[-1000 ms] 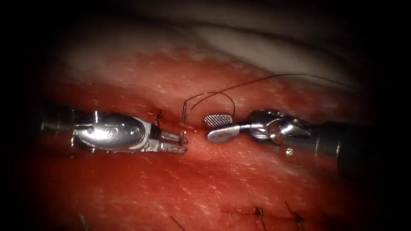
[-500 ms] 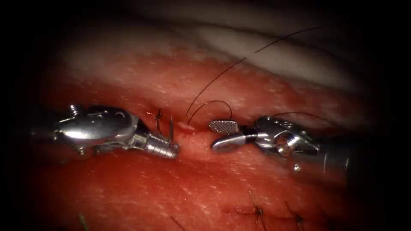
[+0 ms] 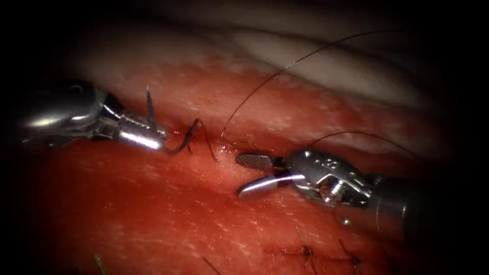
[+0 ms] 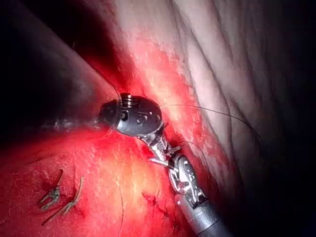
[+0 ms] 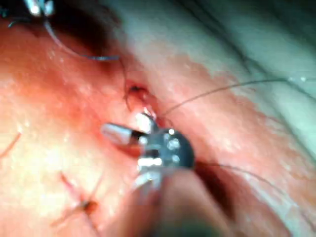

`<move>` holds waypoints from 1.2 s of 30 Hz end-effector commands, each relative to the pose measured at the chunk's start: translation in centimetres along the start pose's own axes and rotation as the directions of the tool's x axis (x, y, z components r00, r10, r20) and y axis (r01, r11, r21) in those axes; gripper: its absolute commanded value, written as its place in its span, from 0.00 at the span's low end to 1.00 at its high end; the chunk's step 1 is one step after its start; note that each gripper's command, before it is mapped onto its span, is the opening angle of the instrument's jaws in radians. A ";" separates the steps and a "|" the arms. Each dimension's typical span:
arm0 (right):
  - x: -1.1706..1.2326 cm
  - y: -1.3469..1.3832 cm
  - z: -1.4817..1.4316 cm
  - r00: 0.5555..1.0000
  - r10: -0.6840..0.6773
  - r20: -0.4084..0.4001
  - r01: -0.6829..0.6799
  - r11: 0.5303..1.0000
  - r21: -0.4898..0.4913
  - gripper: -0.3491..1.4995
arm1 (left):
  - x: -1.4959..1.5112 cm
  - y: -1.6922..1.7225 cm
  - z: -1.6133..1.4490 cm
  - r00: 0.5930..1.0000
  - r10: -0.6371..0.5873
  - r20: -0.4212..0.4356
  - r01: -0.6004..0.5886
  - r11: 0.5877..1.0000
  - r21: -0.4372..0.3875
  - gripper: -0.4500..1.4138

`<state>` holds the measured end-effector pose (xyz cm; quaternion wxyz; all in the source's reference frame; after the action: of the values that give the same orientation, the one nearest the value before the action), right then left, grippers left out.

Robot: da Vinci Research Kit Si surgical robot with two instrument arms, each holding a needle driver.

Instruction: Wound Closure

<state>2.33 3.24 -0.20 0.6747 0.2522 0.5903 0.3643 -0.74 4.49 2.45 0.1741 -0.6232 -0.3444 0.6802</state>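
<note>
Left tool (image 3: pixel 153 136): jaws closed on the needle (image 3: pixel 175 145) near its pointed end. The needle is clear of the tissue (image 3: pixel 153 203), left of the cut (image 3: pixel 224 150) (swaged end nearest the cut). Thread (image 3: pixel 265 84) runs from the needle through the cut's edge and arcs up to the right. Right tool (image 3: pixel 252 175): jaws open, holding nothing, just right of the cut.

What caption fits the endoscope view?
Left tool grips the needle, clear of the tissue; right tool open, empty, beside trailing thread.
</note>
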 end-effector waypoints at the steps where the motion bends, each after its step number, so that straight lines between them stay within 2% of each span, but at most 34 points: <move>1: 0.01 0.05 0.12 1.000 -0.002 -0.004 0.002 1.000 -0.004 0.84 | -0.03 -0.01 0.05 0.999 0.032 0.005 -0.032 0.999 0.011 0.05; 6: -0.08 0.09 0.24 1.000 -0.011 0.004 0.011 0.999 -0.033 0.84 | 0.23 -0.01 -0.07 0.988 0.153 -0.015 -0.151 0.986 0.072 0.05; 11: -0.30 0.19 0.46 0.997 -0.031 0.064 0.035 0.997 -0.065 0.84 | 0.50 0.00 -0.31 0.977 0.194 -0.084 -0.183 0.975 0.130 0.05; 12: -0.40 0.24 0.52 0.996 -0.041 0.078 0.047 0.996 -0.073 0.84 | 0.56 0.02 -0.38 0.974 0.204 -0.096 -0.189 0.971 0.144 0.05; 15: -0.58 0.30 0.59 0.995 -0.028 0.096 0.034 0.997 -0.066 0.84 | 0.63 0.07 -0.45 0.973 0.211 -0.093 -0.194 0.968 0.160 0.05; 17: -0.60 0.32 0.61 0.995 -0.024 0.096 0.030 0.998 -0.062 0.84 | 0.65 0.10 -0.45 0.973 0.213 -0.091 -0.196 0.966 0.169 0.05; 27: -0.33 0.16 0.62 0.996 0.022 0.085 -0.018 0.999 -0.045 0.79 | 0.66 0.20 -0.35 0.972 0.214 -0.095 -0.198 0.968 0.154 0.05; 29: -0.28 0.18 0.60 0.997 0.020 0.074 -0.015 0.997 -0.077 0.80 | 0.66 0.20 -0.35 0.972 0.215 -0.095 -0.198 0.968 0.154 0.05; 32: -0.05 0.26 0.51 0.998 -0.062 0.023 0.065 0.981 -0.181 0.89 | 0.66 0.22 -0.34 0.972 0.215 -0.098 -0.200 0.969 0.144 0.05; 36: 0.04 0.24 0.44 0.997 -0.077 0.008 0.077 0.974 -0.215 0.90 | 0.67 0.27 -0.32 0.971 0.216 -0.103 -0.202 0.970 0.136 0.05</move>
<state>2.63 3.42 0.01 0.7119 0.1551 0.5555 0.4008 -0.44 4.86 1.72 0.1591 -0.6828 -0.2224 0.6775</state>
